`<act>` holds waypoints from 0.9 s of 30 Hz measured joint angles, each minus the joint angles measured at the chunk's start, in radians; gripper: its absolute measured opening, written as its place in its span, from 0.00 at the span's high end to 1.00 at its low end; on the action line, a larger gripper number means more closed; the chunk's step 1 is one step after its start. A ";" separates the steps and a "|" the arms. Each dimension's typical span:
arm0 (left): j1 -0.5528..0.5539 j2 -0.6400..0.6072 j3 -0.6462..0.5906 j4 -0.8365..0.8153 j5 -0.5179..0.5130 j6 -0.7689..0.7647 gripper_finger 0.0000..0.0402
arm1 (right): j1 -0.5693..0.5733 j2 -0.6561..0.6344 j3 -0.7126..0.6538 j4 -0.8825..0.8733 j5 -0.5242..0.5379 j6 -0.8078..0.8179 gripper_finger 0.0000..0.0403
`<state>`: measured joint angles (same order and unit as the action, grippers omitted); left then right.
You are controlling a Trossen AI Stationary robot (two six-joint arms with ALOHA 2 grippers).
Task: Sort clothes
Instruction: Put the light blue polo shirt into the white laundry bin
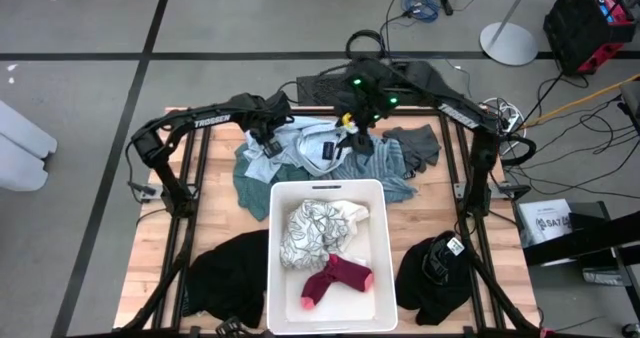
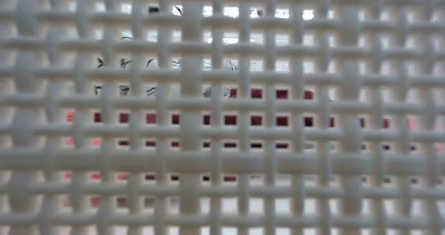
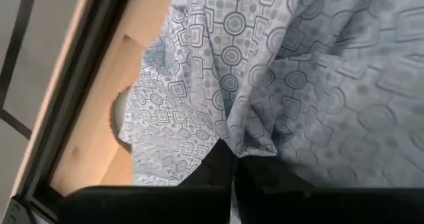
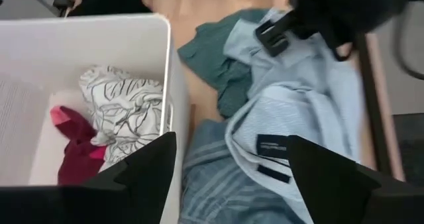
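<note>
At the left of the high view, locate the black garment (image 1: 228,273) lying on the wooden table (image 1: 150,263), just beside the left wall of the white bin (image 1: 385,240).

Move right along the far side of the table to the left gripper (image 1: 268,136). It sits low on the pile of clothes. In the left wrist view its fingers are pressed together, pinching a fold of the light blue patterned fabric (image 3: 265,85); the fabric bunches into a ridge directly at the fingertips. This is the light blue garment (image 1: 285,143) at the top of the pile in the high view. A teal garment (image 1: 250,190) lies under it, touching the bin's far left corner.

At the centre, the bin holds a white cloth with dark line print (image 1: 315,228) and a pink-magenta sock (image 1: 335,278), the sock on the near side.

Next, locate the right gripper (image 1: 352,128) above the pile, behind the bin. In the right wrist view its fingers (image 4: 142,171) are spread wide and hold nothing. Below it lie a patterned light blue shirt with a dark label (image 4: 278,128) and a blue-white striped garment (image 4: 212,184).

Further right, a dark grey garment (image 1: 420,143) lies on the table, and a second black garment (image 1: 435,276) lies beside the bin's right wall.

The low view shows the bin's woven wall (image 2: 222,158), with the sock and the white cloth visible through its gaps.
</note>
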<state>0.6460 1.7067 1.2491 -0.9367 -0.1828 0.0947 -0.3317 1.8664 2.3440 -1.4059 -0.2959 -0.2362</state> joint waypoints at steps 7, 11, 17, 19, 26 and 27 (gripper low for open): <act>-0.038 -0.151 0.014 0.015 0.019 0.017 1.00 | 0.000 -0.106 0.000 0.012 0.066 0.023 0.32; -0.060 -0.277 0.017 0.032 0.049 0.012 1.00 | 0.000 -0.153 0.000 0.018 0.069 0.034 0.32; -0.079 -0.440 0.018 0.041 0.085 -0.015 1.00 | 0.000 -0.189 0.000 0.027 0.068 0.049 0.32; -0.082 -0.475 0.018 0.040 0.085 -0.033 1.00 | 0.000 -0.192 0.000 0.028 0.068 0.050 0.32; -0.082 -0.464 -0.009 0.070 0.112 -0.057 1.00 | 0.000 -0.188 0.000 0.029 0.069 0.058 0.32; -0.081 -0.444 -0.013 0.075 0.144 -0.056 1.00 | 0.000 -0.187 0.000 0.029 0.068 0.060 0.32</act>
<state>0.5655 1.2629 1.2364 -0.8612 -0.0387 0.0385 -0.3317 1.6796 2.3444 -1.3773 -0.2274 -0.1757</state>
